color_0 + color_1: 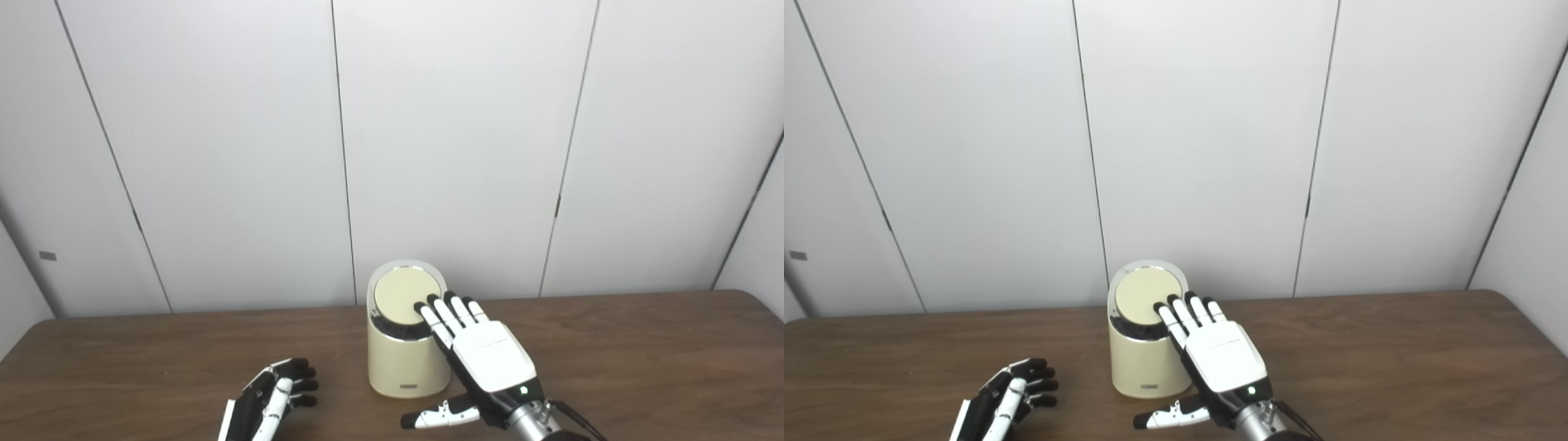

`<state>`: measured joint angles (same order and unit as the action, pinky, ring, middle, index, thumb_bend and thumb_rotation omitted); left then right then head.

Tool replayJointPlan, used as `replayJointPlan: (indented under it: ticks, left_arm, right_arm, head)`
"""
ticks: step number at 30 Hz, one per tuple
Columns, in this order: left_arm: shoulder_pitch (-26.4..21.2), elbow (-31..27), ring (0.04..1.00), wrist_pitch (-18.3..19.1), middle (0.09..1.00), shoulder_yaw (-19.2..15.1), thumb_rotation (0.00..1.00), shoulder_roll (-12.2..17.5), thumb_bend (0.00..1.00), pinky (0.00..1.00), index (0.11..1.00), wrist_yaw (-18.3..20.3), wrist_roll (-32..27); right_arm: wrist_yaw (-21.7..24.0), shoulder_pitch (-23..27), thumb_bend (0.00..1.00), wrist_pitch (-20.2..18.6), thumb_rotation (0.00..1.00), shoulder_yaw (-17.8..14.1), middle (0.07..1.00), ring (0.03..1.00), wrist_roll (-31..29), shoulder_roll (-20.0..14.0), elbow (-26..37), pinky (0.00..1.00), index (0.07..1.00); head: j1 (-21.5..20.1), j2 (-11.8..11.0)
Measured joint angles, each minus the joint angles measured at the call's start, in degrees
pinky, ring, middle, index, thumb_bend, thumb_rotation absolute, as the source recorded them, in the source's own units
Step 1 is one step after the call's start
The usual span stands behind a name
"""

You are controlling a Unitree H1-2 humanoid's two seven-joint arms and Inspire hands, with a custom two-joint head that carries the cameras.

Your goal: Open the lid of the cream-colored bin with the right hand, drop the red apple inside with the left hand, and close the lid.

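- Dark brown wooden bench (643, 355) backed by pale wall panels (459, 153).
- Cream bin (404, 361) stood mid-bench, lid (404, 296) touched by flat, spread right hand (484, 352), nothing held.
- Left hand (275, 392) held above bench, fingers loosely curled, empty.

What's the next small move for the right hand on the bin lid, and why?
Probably press down: the right hand lies flat and open, fingertips at the near edge of the round cream-colored lid, which looks tilted with a dark gap beneath. No apple is visible; the left hand waits above the brown wooden table.

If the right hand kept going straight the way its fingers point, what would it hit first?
The right hand points up and away toward the bin; its fingertips already look to be at the lid, so it would likely press on that first, though depth is unclear.
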<state>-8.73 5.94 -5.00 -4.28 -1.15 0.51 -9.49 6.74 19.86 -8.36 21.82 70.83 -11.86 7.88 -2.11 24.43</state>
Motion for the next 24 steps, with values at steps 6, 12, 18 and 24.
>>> replayJointPlan:
  ticks: [6, 12, 18, 24]
  left_arm:
    - [-0.02, 0.02, 0.607, 0.02, 0.628, 0.09, 0.52, 0.13, 0.42, 0.54, 0.615, 0.16, 0.01]
    - [-0.02, 0.02, 0.609, 0.19, 0.627, 0.08, 0.52, 0.28, 0.41, 0.54, 0.614, 0.39, -0.25]
    - [-0.01, 0.03, 0.615, 0.22, 0.630, 0.09, 0.53, 0.52, 0.41, 0.55, 0.616, 0.45, -0.24]
    - [-0.10, 0.24, 0.615, 0.23, 0.628, 0.41, 0.54, 0.78, 0.41, 0.56, 0.614, 0.46, -0.14]
  right_arm:
    - [-1.00, -0.97, 0.79, -0.09, 0.86, -0.66, 1.000, 1.000, -0.77, 0.53, 0.04, 1.00, 1.000]
    - [-9.85, -3.38, 0.72, 0.78, 0.88, -2.50, 1.000, 1.000, -1.75, 0.56, -2.40, 0.94, 1.000]
    - [-21.52, -4.38, 0.70, 2.37, 0.88, -5.12, 1.000, 1.000, -3.44, -0.42, -5.28, 1.00, 1.000]
    - [-29.99, -4.28, 0.66, 3.49, 0.76, -8.08, 1.000, 1.000, -4.82, 0.14, 0.19, 1.00, 1.000]
  head:
    - [-0.18, -0.09]
    - [-0.26, -0.26]
    - [-0.44, -0.44]
    - [-0.53, -0.70]
